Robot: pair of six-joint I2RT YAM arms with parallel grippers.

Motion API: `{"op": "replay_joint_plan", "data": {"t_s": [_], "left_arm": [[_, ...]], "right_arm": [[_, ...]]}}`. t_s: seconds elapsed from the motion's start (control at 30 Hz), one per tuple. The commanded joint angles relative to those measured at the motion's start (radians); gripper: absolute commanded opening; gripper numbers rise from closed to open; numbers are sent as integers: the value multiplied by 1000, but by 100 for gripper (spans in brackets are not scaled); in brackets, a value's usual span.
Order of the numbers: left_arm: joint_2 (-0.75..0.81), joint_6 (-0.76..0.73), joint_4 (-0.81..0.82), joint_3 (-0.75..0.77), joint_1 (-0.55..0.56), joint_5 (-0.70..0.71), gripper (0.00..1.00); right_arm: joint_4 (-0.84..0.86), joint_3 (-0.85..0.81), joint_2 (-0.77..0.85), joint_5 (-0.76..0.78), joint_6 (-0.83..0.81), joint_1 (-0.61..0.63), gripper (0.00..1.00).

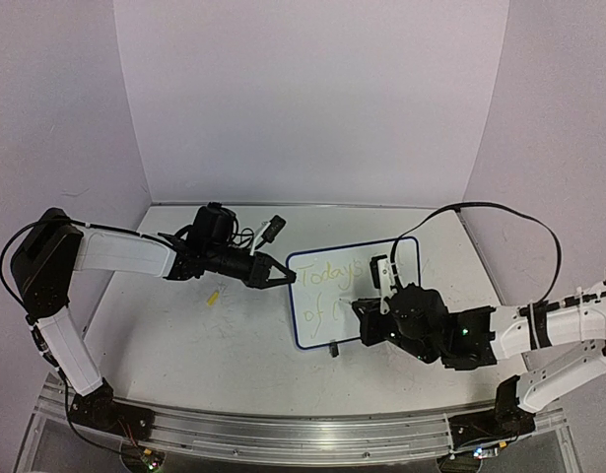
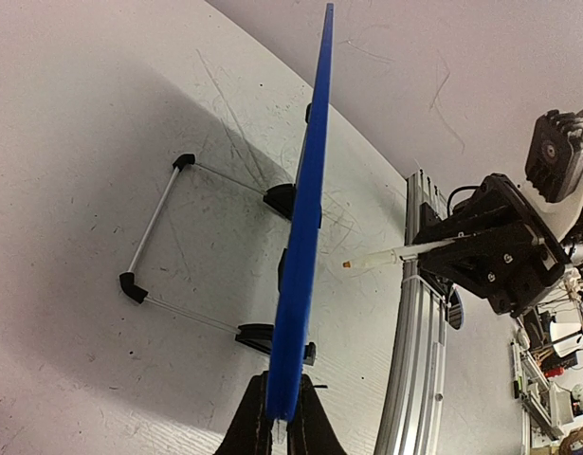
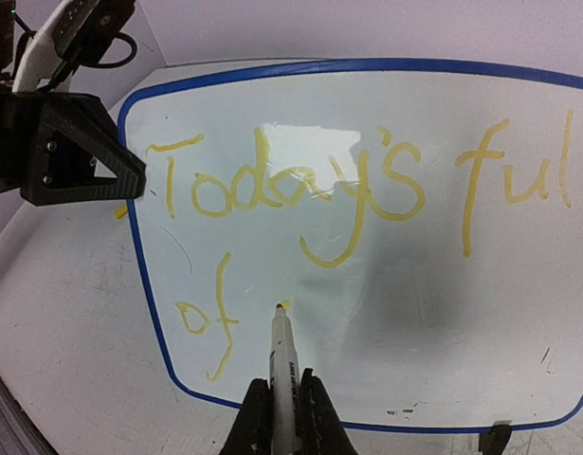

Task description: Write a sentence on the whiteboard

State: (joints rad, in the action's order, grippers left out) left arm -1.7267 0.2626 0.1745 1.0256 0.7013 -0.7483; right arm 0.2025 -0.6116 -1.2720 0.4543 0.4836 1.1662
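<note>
1. Pale-yellow handwriting, the sentence, lies on the writing face of the whiteboard. The upper line reads "Today's full". The lower line holds the single word "of", toward the whiteboard's left side.
2. Position of the whiteboard: it stands on the tabletop on small black feet, between my two arms. Its frame shows blue and its corners are rounded.
3. State of my left claw: clenched on the whiteboard's left edge, with the blue frame pinched between both fingers.
4. State of my right claw: clenched around a marker, in front of the whiteboard's writing face, near its lower edge.
5. Marker tip: touching the whiteboard just right of "of". A short yellow dab shows at the tip.
6. Wire prop: it reaches out from the whiteboard's feet on the side away from the marker, and has black corner pieces.
7. Small yellow piece: it lies on the tabletop to the left of the whiteboard, apart from it. I cannot tell what it is.
8. Surface beside the whiteboard: the tabletop bears thin grey scribble marks.
</note>
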Motion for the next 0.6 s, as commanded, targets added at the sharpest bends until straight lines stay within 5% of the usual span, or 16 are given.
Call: {"op": "replay_joint_plan", "data": {"t_s": [0.0, 0.57], "left_arm": [[26, -22, -29, 21, 11, 35, 0], [26, -22, -28, 23, 10, 33, 0]], "right_arm": [[39, -39, -51, 15, -14, -11, 0], [23, -62, -94, 73, -22, -24, 0]]}}
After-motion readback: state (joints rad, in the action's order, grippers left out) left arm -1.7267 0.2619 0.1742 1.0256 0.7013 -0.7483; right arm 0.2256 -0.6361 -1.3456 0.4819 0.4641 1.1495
